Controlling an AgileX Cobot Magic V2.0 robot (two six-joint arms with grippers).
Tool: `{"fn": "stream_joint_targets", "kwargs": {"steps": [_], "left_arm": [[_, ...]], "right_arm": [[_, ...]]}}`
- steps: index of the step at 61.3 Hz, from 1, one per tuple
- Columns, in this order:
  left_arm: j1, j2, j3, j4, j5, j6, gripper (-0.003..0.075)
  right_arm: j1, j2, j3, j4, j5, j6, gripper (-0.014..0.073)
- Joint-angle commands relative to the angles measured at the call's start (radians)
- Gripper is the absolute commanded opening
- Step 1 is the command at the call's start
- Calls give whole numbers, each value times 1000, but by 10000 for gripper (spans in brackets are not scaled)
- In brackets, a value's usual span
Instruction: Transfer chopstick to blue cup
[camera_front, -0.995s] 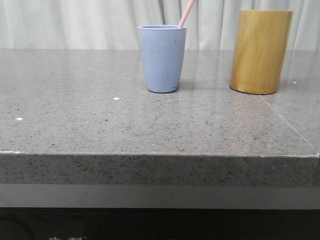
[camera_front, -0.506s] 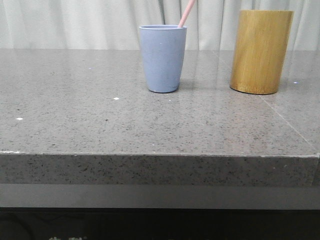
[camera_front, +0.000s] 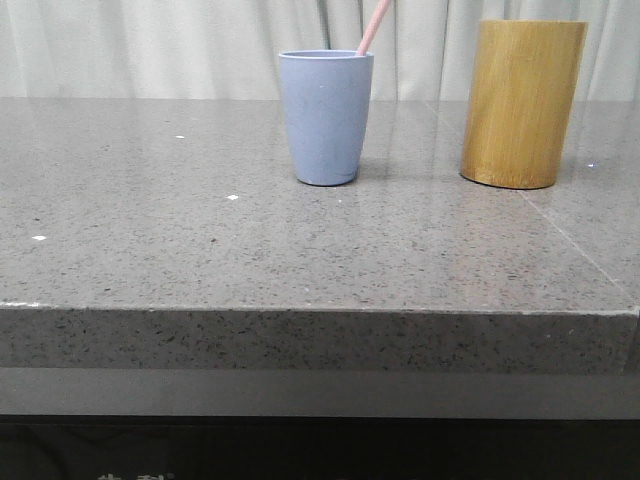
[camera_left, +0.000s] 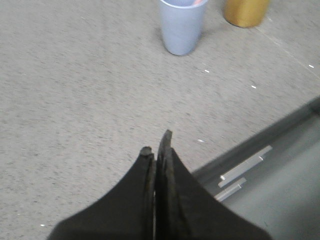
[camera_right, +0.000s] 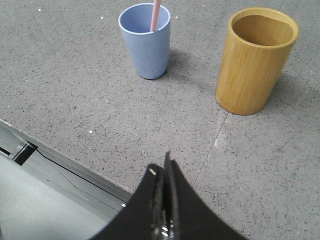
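Note:
The blue cup (camera_front: 326, 117) stands upright at the middle back of the grey stone table. A pale pink chopstick (camera_front: 373, 27) stands in it, leaning right, only its top end showing. The cup also shows in the left wrist view (camera_left: 181, 27) and in the right wrist view (camera_right: 146, 41), with the chopstick (camera_right: 155, 15) inside it. My left gripper (camera_left: 156, 145) is shut and empty near the table's front edge, far from the cup. My right gripper (camera_right: 162, 166) is shut and empty, also near the front edge. Neither gripper shows in the front view.
A taller yellow-brown bamboo cylinder (camera_front: 521, 103) stands right of the cup; the right wrist view shows it (camera_right: 255, 60) with nothing visible inside. The table's front edge (camera_front: 320, 310) runs across the front view. White curtains hang behind.

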Motion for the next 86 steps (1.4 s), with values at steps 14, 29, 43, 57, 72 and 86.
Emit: {"fn": "stream_joint_targets", "kwargs": {"steps": [14, 29, 43, 57, 72, 86], "left_arm": [[214, -320, 492, 20, -702, -8, -19], [344, -588, 889, -86, -1070, -8, -19], [414, -683, 974, -107, -1056, -8, -19], [435, -683, 974, -113, -1040, -8, -19], [459, -683, 974, -113, -1040, -8, -19], [461, -681, 974, -113, -1040, -8, -19]], "right_arm": [[-6, -4, -24, 1, -71, 0, -69], [-6, -4, -24, 1, -71, 0, -69], [-6, -2, -24, 1, -71, 0, -69], [-6, 0, -24, 1, -68, 0, -69], [-6, 0, -24, 1, -68, 0, -69], [-6, 0, -24, 1, -68, 0, -69]]}}
